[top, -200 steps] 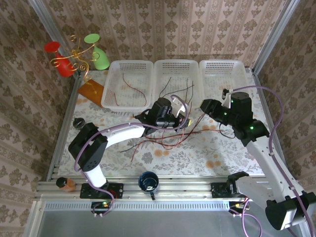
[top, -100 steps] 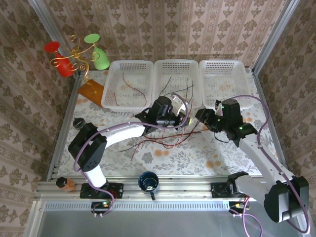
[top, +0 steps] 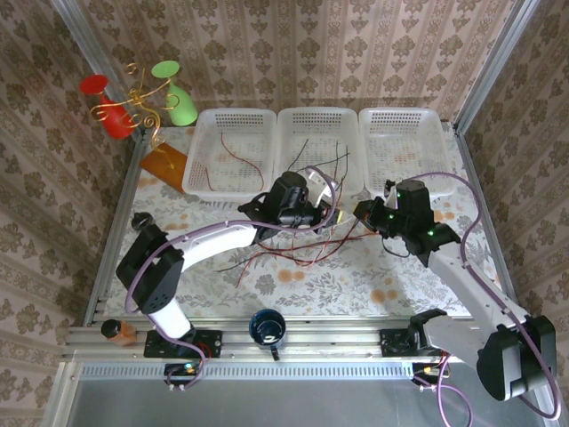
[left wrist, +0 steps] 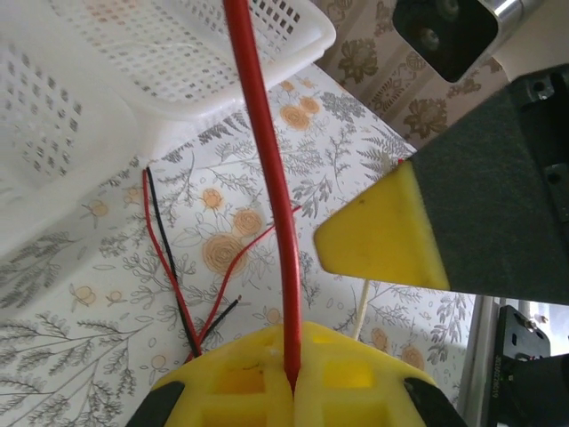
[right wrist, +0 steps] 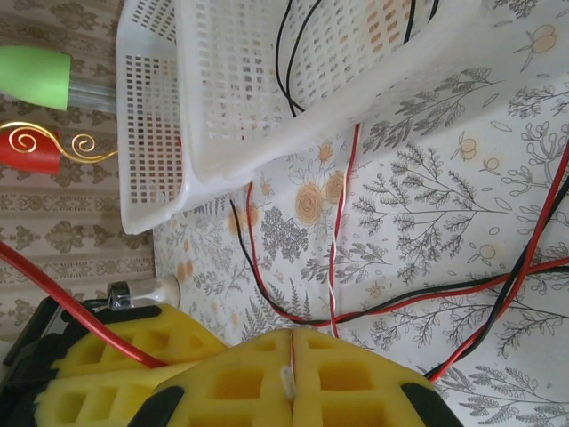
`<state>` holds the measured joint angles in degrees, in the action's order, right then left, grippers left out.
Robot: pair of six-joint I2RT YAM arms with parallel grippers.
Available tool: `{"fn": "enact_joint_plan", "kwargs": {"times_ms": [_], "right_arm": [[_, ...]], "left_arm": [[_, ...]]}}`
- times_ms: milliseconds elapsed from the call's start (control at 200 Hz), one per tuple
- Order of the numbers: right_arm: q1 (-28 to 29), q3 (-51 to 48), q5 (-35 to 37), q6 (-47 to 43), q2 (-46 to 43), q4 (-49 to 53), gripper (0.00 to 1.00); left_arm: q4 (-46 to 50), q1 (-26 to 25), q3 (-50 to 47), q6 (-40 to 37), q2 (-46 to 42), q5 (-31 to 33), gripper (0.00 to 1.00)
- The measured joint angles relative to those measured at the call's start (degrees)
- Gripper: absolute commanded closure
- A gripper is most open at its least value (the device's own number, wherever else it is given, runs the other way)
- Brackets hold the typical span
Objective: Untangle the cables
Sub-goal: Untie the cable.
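Note:
A loose bunch of thin red and black cables (top: 286,258) lies on the floral table in front of the middle basket (top: 316,114), which holds several black and red wires. My left gripper (top: 325,214) (left wrist: 292,384) is shut on a thick-looking red cable (left wrist: 267,169) that runs up towards the basket. Close to its right, my right gripper (top: 359,213) (right wrist: 292,360) is shut on a thin whitish and red cable (right wrist: 341,209). The left gripper's yellow fingers (right wrist: 98,356) sit right beside mine in the right wrist view. More red and black strands (right wrist: 418,298) cross the table below.
Three white baskets stand in a row at the back: left (top: 233,114), middle, right (top: 400,113). A red and green ornament stand (top: 138,102) and an orange block (top: 165,162) are at the back left. A dark cup (top: 267,327) sits at the near edge.
The right arm has swung in towards the left gripper and lowered; its gripper now sits next to the left one. The left gripper has hardly moved.

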<state>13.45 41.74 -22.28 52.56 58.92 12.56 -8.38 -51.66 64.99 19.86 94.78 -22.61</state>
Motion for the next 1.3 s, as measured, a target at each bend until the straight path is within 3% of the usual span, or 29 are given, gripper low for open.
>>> {"fn": "enact_joint_plan", "kwargs": {"times_ms": [575,1300], "right_arm": [[0.0,6.6,7.2,-3.4,-9.6,5.0,1.0],[-1.0,7.4,16.3,-7.9,-16.7,6.7,1.0]], "left_arm": [[7.9,0.0,1.2,-14.9,-19.3,18.0,1.0],[9.9,1.8,-3.0,-25.7,-30.6,33.6,1.0]]}}
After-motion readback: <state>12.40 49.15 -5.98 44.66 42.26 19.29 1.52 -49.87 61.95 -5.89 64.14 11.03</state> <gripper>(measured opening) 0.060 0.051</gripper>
